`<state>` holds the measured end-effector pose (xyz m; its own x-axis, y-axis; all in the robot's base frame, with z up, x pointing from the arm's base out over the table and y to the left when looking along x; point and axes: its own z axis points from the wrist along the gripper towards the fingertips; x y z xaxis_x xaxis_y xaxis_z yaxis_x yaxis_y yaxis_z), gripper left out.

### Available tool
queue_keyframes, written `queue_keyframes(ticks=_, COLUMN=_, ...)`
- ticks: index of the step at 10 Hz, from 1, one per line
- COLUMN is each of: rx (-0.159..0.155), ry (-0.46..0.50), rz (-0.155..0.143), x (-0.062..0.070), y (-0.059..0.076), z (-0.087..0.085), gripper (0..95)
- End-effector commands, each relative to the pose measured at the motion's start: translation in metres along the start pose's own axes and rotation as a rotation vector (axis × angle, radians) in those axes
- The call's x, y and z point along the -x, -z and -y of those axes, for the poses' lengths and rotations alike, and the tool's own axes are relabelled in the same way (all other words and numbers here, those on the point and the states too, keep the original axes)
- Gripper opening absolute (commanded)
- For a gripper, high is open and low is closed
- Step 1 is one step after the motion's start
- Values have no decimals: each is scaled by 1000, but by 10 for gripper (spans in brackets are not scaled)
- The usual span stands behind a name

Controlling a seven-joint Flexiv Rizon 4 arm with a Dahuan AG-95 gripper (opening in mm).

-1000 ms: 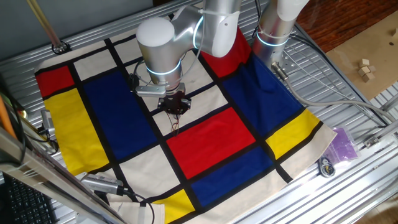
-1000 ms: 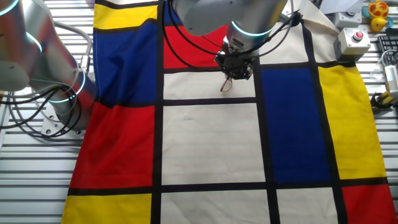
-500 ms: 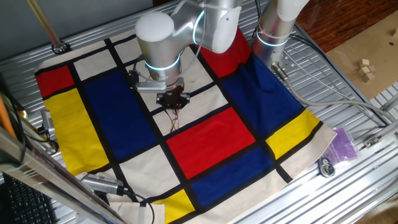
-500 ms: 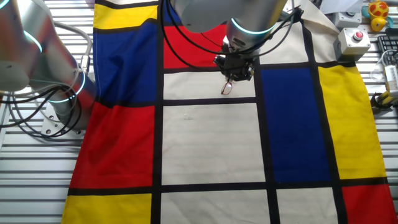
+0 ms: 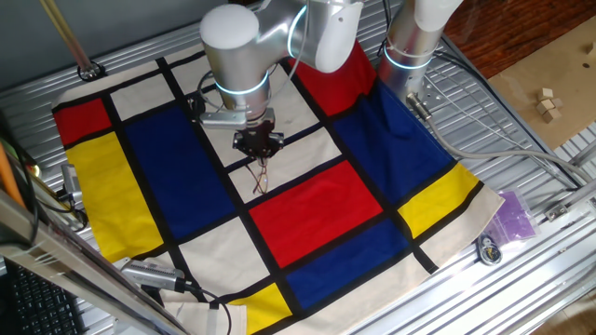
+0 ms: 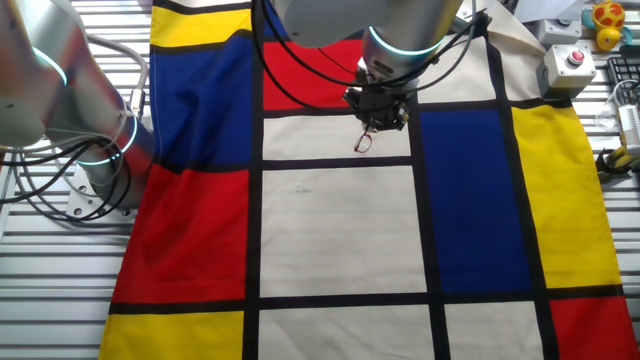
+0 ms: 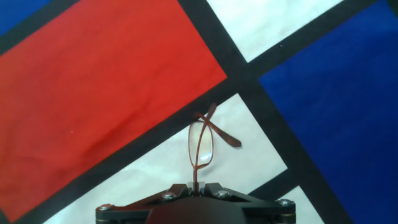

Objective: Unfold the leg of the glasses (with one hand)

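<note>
We have the gripper (image 7: pixel 196 185) clamped on the glasses (image 7: pixel 202 146), pinching the frame edge so they hang off its tips above the white square of the checked cloth (image 6: pixel 340 230). One leg (image 7: pixel 217 132) sticks out crossed and loose. Risk: the grip is thin, on wire only, so a swing or snag on the cloth could twist them free

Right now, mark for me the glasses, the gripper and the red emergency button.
glasses (image 7: pixel 201 144): hand view, on the lens hanging below the fingers.
gripper (image 7: pixel 196 185): hand view, between the fingertips, pinched on the frame.
emergency button (image 6: pixel 575 57): the other fixed view, on its red cap, beside the cloth.
</note>
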<state>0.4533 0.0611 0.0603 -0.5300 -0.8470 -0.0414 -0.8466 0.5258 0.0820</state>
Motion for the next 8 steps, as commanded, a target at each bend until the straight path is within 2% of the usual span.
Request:
queue_keyframes(ticks=1, rx=6, ry=-4, rz=9, x=0, y=4, z=0, gripper=0)
queue_keyframes(ticks=8, rx=5, ry=-1, rz=6, x=7, y=33, z=9, gripper=0)
